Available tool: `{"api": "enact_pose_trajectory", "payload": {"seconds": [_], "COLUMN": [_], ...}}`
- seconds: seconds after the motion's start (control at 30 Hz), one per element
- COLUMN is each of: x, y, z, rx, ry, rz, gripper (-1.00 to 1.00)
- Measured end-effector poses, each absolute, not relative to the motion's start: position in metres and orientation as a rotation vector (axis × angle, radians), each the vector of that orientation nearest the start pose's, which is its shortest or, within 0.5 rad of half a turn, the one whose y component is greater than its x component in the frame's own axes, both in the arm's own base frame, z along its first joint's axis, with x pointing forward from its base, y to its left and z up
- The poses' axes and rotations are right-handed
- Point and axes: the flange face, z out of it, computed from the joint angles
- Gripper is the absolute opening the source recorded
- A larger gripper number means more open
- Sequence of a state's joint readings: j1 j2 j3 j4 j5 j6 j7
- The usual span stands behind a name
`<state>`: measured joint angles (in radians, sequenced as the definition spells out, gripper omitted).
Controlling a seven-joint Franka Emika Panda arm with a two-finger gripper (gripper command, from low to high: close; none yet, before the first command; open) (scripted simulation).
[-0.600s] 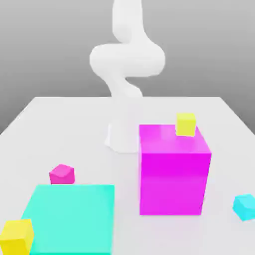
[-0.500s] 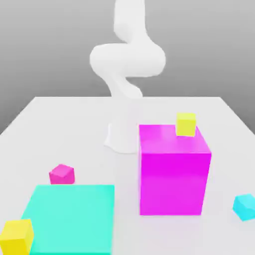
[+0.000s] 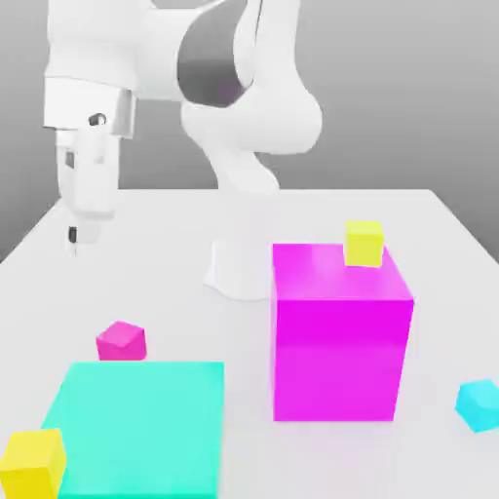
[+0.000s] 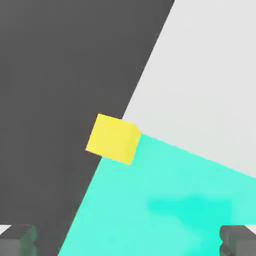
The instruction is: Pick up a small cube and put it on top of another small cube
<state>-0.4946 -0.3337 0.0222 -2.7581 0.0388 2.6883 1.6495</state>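
Up at the exterior view's left, the hand (image 3: 73,239) hangs high above the surface (image 3: 146,244), near its far left corner, pointing down. Its fingertips (image 4: 17,239) stand wide apart with nothing between them, so it is released and holds nothing. Nearest the front left corner sits a small yellow cube (image 3: 32,463), at the corner of a flat teal slab (image 3: 136,424) that lies along the front edge; the hand view looks down on that same yellow cube (image 4: 113,138) and teal slab (image 4: 170,205). Just behind the slab's far left corner rests the small cube (image 3: 122,340), magenta-pink, on the bare surface, well below the hand and untouched. Toward the middle stands the arm's white base (image 3: 239,268). Right of it rises a large magenta block (image 3: 339,336), with a second small yellow cube (image 3: 364,243) on its far right top corner. By the right edge lies a small cyan cube (image 3: 479,403).
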Motion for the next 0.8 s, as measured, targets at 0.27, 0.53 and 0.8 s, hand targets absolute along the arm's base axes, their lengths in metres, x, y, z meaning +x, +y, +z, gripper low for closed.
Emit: {"api": "enact_pose_trajectory", "payload": {"seconds": [0.27,0.53,0.8], "x": [0.269,0.243,0.241], "y": [-0.207,-0.207,-0.206], "z": [0.226,0.157,0.135], "rx": [-0.718,-0.506,-0.504], "ry": [3.018,3.097,3.098], "rz": [-0.067,0.003,-0.003], "gripper": [0.00,0.00,-1.00]}}
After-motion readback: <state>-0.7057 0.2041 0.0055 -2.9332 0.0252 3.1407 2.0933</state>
